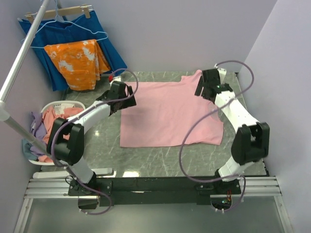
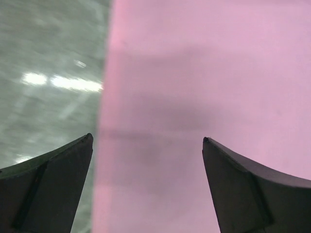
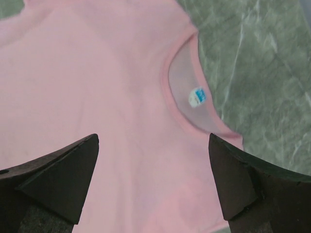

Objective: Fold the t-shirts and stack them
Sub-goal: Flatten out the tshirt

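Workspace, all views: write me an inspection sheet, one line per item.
Surface: grey marbled table.
Job's things: pink t-shirt lies flat mid-table, neck label showing; more t-shirts heaped in white basket, left.
Clutter: orange blotched cloth and blue cloth on a hanger, far left.
Grippers: left gripper open over shirt's edge; right gripper open near collar; both empty.
Cables: purple cable crosses shirt's near right corner in the top view.
Surroundings: lilac walls; white pole, left.
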Available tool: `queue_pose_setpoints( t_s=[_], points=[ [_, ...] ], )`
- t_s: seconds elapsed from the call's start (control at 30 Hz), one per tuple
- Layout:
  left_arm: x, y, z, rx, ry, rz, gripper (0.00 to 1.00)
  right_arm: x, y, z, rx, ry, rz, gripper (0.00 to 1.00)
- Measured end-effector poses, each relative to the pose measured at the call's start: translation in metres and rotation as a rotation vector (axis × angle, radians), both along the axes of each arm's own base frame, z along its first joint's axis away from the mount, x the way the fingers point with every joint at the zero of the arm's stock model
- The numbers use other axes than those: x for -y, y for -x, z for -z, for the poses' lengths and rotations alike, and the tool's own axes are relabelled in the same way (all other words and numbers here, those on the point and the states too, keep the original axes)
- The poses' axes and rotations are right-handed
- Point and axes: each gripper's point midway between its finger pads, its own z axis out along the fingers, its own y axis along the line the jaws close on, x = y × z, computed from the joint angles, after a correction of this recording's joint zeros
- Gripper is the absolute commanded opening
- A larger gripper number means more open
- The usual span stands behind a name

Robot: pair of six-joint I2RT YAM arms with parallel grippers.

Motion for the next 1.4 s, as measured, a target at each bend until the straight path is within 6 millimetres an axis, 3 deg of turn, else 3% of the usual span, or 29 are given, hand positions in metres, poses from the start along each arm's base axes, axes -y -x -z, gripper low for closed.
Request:
queue_pose_setpoints(
  t_s=[0.07,0.13,0.33,0.6,0.8,0.93,1.17,1.4],
  points=[
    [0.017,0.009,0.001,0.006,0.055,0.046,0.99,-0.007,0.025,0.008,-0.017,-0.028,-0.027,1.00],
    [0.032,0.020,0.014,-0.025,0.096,0.085,0.99,-0.014,0.050,0.027,-0.065,-0.051,-0.055,1.00],
    [0.040,0.047,0.079,-0.192,0.113,0.096,0.99,-0.021,0.100,0.095,-0.257,-0.079,-0.101,1.00],
    [0.045,0.044,0.079,-0.148,0.142,0.053,0.99,-0.040,0.112,0.119,-0.321,-0.124,-0.163,1.00],
    [0.029,0.074,0.080,-0.127,0.158,-0.003,0.99,-0.072,0.156,0.159,-0.458,-0.154,-0.253,1.00],
    [0.018,0.097,0.080,-0.149,0.166,-0.042,0.99,-0.101,0.165,0.159,-0.444,-0.143,-0.331,1.00],
    [-0.008,0.136,0.084,-0.232,0.100,-0.117,0.99,-0.153,0.206,0.158,-0.442,-0.119,-0.490,1.00],
    [-0.035,0.129,0.087,-0.311,-0.003,-0.196,0.99,-0.155,0.201,0.150,-0.458,-0.085,-0.462,1.00]
  ],
)
